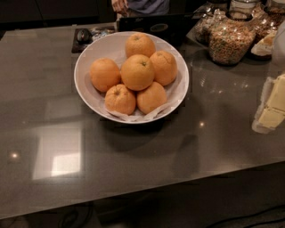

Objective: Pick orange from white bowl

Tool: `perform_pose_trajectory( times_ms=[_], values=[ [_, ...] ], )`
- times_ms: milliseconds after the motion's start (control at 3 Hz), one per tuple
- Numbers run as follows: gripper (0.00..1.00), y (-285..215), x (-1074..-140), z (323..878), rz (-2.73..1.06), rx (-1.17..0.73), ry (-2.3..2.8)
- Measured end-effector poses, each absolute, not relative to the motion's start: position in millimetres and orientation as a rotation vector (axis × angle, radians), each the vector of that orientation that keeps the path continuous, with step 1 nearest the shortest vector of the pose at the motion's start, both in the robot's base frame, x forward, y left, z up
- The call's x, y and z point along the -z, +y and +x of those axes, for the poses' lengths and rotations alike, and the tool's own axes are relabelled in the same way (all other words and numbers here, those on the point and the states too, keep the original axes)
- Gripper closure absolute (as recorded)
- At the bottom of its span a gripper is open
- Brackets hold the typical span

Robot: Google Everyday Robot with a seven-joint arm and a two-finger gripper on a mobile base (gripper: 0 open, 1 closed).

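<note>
The white bowl (85, 60) stands on the grey table, left of centre and toward the back, lined with crumpled white paper. It holds several oranges. The orange (138, 72), the biggest and roundest, with a small dark stem dot, sits on top of the pile in the middle. A smaller orange with a puckered stem end (120, 99) lies at the bowl's front. My gripper (270, 112), pale cream, is at the frame's right edge, well to the right of the bowl and apart from it, and holds nothing that I can see.
Glass jars of cereal (230, 41) stand at the back right. A dark flat device (153, 24) and a small dark object (83, 35) lie behind the bowl. A person (142, 5) is at the far side. The table's front edge (142, 196) runs across below.
</note>
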State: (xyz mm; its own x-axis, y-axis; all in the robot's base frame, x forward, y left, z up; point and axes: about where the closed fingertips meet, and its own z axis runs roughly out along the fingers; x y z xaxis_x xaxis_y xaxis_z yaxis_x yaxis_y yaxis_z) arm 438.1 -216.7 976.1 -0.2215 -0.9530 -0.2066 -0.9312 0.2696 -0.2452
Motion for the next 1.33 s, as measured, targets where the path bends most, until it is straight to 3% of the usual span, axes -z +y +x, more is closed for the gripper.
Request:
perform_pose_trajectory(
  times_ms=[333,1333],
  values=[
    [0.00,-217,-976,438,-1.725,0.098,2.232],
    [0.00,-154,-986,485,-1.967,0.270,2.167]
  ],
)
